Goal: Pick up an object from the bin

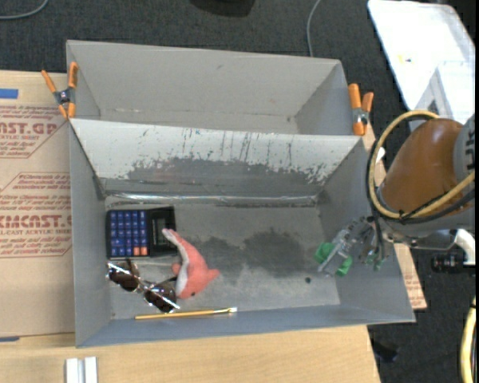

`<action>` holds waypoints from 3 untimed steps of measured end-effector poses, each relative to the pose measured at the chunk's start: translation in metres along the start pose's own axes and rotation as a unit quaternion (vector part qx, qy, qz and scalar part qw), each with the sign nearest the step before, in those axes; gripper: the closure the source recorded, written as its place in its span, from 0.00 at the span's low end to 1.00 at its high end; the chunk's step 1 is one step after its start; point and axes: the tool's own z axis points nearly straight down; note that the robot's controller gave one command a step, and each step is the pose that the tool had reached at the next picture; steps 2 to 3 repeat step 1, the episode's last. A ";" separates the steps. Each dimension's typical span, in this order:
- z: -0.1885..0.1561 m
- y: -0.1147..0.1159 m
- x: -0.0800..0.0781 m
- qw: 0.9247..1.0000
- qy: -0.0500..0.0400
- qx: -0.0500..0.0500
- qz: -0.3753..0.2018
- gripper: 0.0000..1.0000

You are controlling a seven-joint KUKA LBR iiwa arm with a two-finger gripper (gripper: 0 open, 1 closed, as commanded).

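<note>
Tool [339, 255], open or closed I can't tell, sits by the bin [223, 78] wall over bare floor; calculator [136, 231], pink toy [193, 270], sunglasses [144, 286] and pencil [184, 313] lie well apart across from it, so it risks grabbing nothing.

Light is even & diffuse, from overhead; no hard shadows in the bin [207, 78]. Back wall reads bright grey, w/ a thin dark band of shade along its foot. Front-left corner: pink toy [193, 271] & calculator [140, 231] throw only faint, short shade on the floor; sunglasses [144, 287] show small glints. White sheet [419, 42] past the back-right corner is blown out, no detail. Orange cover [425, 166] by the right rim has a soft sheen. Area behind the back rim is v. dark.
</note>
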 end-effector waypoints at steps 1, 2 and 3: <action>-0.033 0.000 0.000 1.000 -0.001 -0.001 0.000 1.00; -0.033 0.000 0.000 1.000 -0.001 -0.001 0.000 1.00; -0.033 0.000 0.000 1.000 -0.001 -0.001 0.000 1.00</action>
